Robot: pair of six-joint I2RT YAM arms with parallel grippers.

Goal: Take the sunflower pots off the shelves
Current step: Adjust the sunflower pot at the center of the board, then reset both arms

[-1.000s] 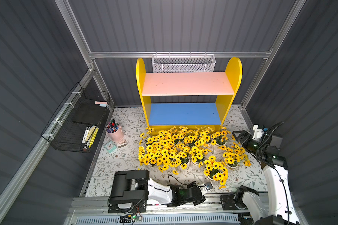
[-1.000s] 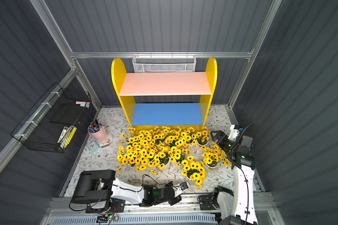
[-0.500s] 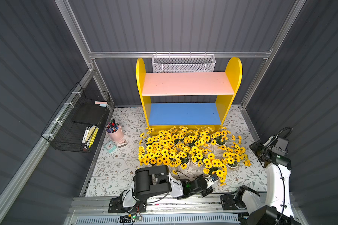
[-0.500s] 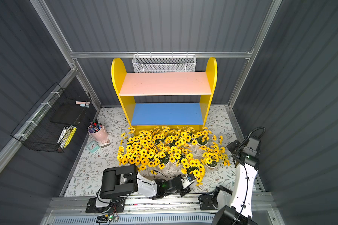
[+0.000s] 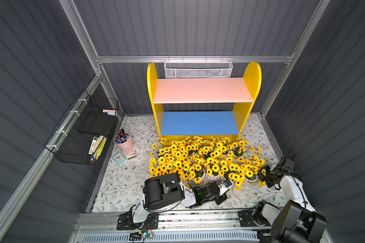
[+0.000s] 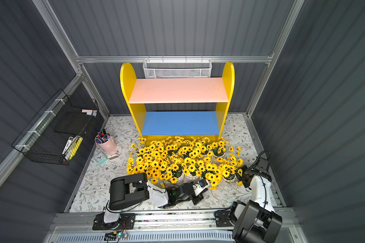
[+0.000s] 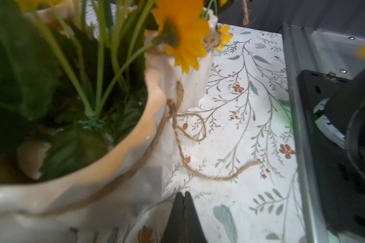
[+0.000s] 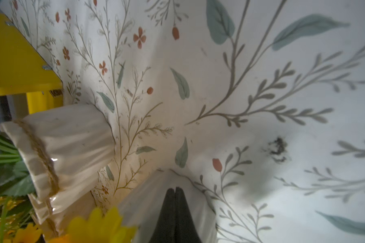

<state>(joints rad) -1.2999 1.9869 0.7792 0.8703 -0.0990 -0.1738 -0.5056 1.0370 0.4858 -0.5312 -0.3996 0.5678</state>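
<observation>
Right end effector closed, back beside sunflower pots.

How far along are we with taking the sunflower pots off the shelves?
Looks finished. The pink upper board and blue lower board of the shelves are bare, and the sunflower pots stand clustered on the floral mat in front. Nothing is in hand: the left hand and right hand are shut and empty. No pot left to remove.

Twin overhead views of everything; wrist cameras close beside sunflower pots
</observation>
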